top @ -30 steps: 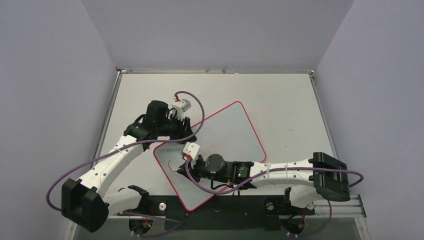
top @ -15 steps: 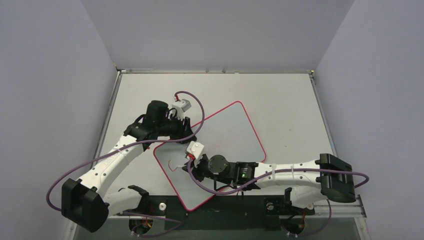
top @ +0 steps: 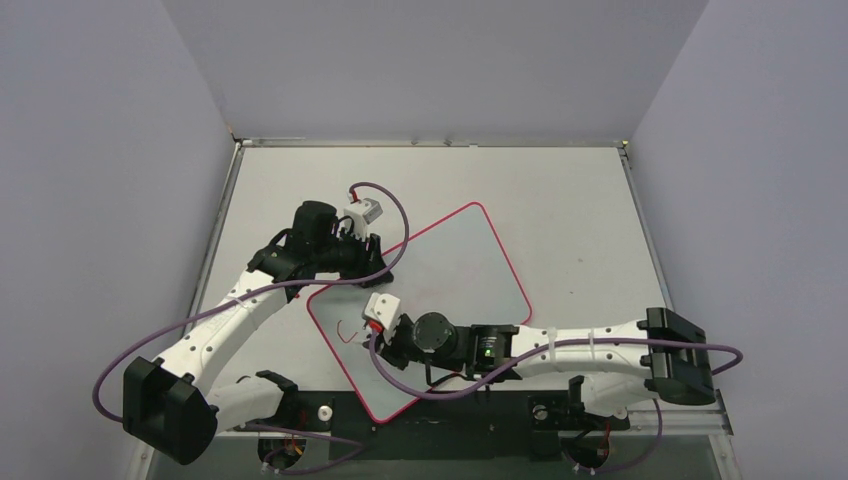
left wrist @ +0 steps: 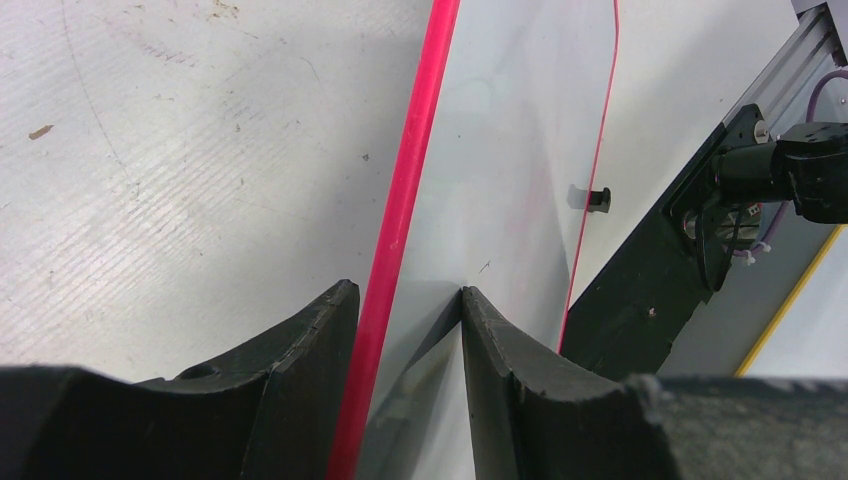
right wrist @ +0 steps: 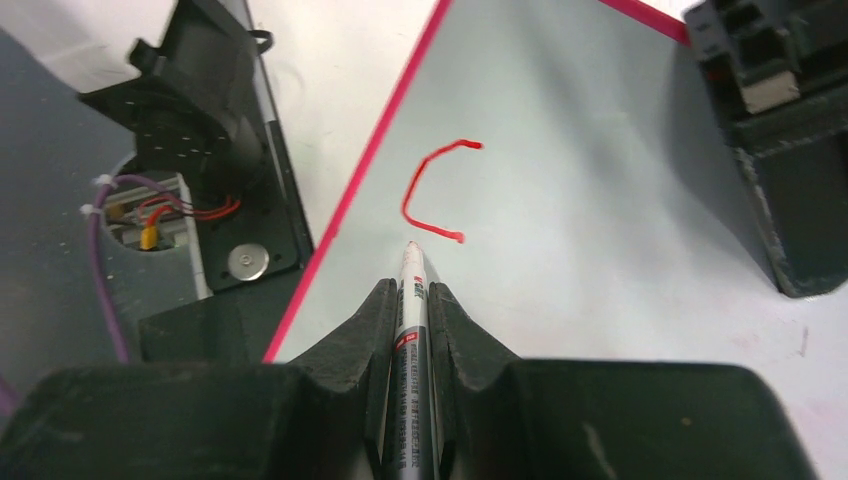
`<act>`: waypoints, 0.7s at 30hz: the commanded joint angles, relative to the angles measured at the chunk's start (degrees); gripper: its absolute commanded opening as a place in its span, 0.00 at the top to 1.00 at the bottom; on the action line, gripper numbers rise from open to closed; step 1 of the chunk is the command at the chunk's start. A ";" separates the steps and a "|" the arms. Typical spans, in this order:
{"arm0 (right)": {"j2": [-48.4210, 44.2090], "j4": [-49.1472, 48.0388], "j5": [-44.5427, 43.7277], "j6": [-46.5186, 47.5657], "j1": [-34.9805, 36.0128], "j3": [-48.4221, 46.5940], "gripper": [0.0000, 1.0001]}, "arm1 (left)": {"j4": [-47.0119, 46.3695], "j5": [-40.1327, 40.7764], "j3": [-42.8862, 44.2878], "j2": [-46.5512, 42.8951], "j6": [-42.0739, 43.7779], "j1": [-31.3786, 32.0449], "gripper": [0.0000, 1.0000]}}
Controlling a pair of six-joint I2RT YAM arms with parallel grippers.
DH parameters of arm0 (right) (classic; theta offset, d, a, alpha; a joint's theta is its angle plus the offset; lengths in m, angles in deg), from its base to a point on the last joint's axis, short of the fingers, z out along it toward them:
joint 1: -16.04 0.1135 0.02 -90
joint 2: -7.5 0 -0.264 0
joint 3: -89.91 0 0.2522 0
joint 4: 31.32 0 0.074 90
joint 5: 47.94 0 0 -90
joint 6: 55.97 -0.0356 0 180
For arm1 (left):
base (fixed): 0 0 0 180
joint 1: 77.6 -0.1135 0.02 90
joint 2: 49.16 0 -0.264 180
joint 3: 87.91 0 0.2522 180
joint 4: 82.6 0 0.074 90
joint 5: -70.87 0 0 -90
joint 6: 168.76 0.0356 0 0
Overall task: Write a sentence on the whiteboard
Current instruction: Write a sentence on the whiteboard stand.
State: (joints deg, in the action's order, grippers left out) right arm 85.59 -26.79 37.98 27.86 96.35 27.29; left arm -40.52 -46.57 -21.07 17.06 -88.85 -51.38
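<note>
Right wrist view, nearest: right jaws closed tight on the marker (right wrist: 408, 350), with the pen running straight out between them. The tip is down at the whiteboard (right wrist: 600, 200), just inside its red frame. Can't tell whether the tip is touching.

The sentence (right wrist: 407, 205) is only one red C-shaped stroke, directly ahead of the tip. Its lower end is just beside the tip, with a small gap.

Only this view shows the marker and the stroke's shape clearly. From the top camera the wrist hides most of the pen and the stroke is a small red mark (top: 343, 330).

Further out, left wrist view: left jaws roughly half open, straddling the board's red frame with the board's edge clamped between them. One finger is on the tabletop (left wrist: 180, 170) side, against the frame. The other rests on the white surface, its reflection visible.

Only this view shows a black clip (left wrist: 597, 199) on the opposite long edge.

Only the top view gives the layout. The board sits skewed on the tabletop, with its near corner over the black base rail (top: 450, 412). The right arm (top: 560, 345) works the near-left part and the left arm (top: 230, 320) is at the far-left edge. The stroke lies between the two sets of jaws, much closer to the right.

Count: 2 arms, 1 whiteboard, 1 marker, 1 stroke, 1 clip seen.
</note>
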 commanded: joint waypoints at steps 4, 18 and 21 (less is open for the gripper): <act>-0.58 -1.91 1.44 1.00 1.28 -3.62 1.00 | -3.70 5.91 0.44 -0.18 2.35 -0.20 1.00; 3.13 -3.16 -4.19 0.20 1.07 -5.48 1.00 | -3.56 6.08 0.44 -0.29 2.43 0.09 1.00; 3.75 -3.40 -4.46 -0.23 1.13 -5.65 1.00 | -3.49 6.23 0.40 -0.28 2.44 0.07 1.00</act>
State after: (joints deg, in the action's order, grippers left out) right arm 88.41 -27.64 35.20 28.25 97.49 24.12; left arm -40.55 -46.48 -21.07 17.06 -88.85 -51.27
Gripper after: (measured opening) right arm 0.099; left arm 0.382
